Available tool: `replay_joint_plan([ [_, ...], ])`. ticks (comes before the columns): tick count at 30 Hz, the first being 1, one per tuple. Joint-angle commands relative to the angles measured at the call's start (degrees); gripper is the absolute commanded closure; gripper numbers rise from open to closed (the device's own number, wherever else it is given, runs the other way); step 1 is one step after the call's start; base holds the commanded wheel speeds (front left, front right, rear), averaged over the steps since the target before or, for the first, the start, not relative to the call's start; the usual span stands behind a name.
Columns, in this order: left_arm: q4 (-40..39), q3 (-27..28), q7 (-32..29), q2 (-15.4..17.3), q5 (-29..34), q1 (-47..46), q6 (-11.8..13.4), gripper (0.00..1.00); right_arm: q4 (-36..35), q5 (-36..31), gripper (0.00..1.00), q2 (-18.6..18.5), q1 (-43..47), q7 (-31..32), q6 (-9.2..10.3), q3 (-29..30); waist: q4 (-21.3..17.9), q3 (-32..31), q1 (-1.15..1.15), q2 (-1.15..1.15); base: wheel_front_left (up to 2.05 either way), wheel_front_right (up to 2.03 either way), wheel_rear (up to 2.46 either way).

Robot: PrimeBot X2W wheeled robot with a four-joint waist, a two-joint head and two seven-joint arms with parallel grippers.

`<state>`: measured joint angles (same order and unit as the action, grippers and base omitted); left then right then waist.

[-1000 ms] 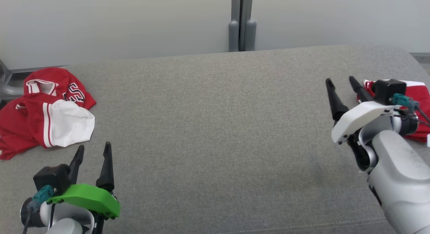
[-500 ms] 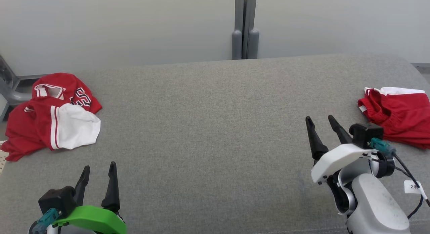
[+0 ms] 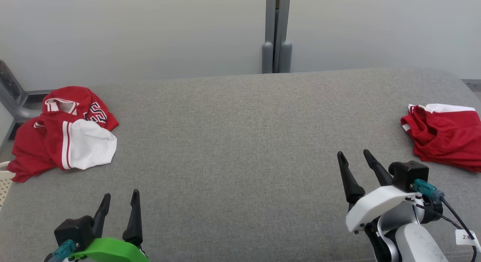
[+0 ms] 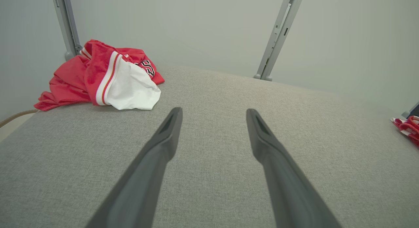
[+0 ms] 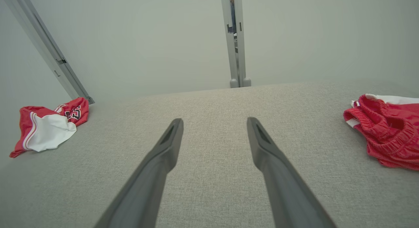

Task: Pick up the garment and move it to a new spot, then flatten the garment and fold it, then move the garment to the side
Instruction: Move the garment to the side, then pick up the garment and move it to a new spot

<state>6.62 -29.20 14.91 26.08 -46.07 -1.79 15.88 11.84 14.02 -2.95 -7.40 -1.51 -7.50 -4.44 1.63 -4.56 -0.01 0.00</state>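
Reaching forward from the near edge in the head view, both forearms lie low over the grey cushion [image 3: 240,141], fingers pointing away from the robot. The left gripper [image 3: 121,194] has its fingers spread with nothing between them, and so has the right gripper [image 3: 353,153], which leans slightly left. A second ago the right gripper stood up beside the red shorts [image 3: 447,136] and hid part of them. Now it is drawn back, and the shorts lie in full sight, well apart, ahead and to the right of its tips. The whole picture has also slid down, so the camera moved too. The shorts lie folded flat with their long axis crosswise to the right fingers, the gathered waistband end turned inward and a white band along the far edge. A crumpled red-and-white jersey [image 3: 64,141] lies ahead and to the left of the left gripper, apart from it.

From the left wrist, the left gripper [image 4: 213,111] shows two parted fingers above bare cushion, with the jersey [image 4: 98,74] beyond and left of the tips, its white part nearest.

From the right wrist, the right gripper [image 5: 214,120] is likewise parted and empty. The shorts [image 5: 386,133] lie off to the right of its tips, waistband end towards the fingers.
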Motion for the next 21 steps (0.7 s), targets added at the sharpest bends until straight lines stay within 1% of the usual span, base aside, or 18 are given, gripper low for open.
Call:
replay_joint_plan([
  [1, 0.5, 0.0, -0.2, 0.0, 0.4, -0.8, -0.4, 0.0, -1.0, 0.9, 0.0, 0.0, 1.2, 0.4, 0.02, -0.2, 0.1, -0.2, 0.01, 0.0, 0.0, 0.0, 0.0],
  [12, 3.4, -0.6, -1.3, 0.3, 0.0, -4.5, -2.9, 0.0, -4.7, 3.6, 0.0, 0.0, 5.3, 1.6, 0.02, -1.2, -0.4, -0.4, 0.01, 0.0, 0.0, 0.0, 0.0],
  [16, 3.9, -0.2, -0.9, 0.1, 0.0, -4.8, -3.1, 0.0, -5.0, 4.0, 0.0, 0.0, 5.5, 1.2, 0.03, -1.0, -0.7, -0.3, 0.01, 0.0, 0.0, 0.0, 0.0],
  [21, 3.8, -0.3, -0.7, -0.3, 0.2, -4.1, -2.5, 0.0, -5.5, 2.8, 0.0, 0.0, 4.9, 0.7, 0.03, -0.6, -0.9, -0.3, 0.01, 0.0, 0.0, 0.0, 0.0],
])
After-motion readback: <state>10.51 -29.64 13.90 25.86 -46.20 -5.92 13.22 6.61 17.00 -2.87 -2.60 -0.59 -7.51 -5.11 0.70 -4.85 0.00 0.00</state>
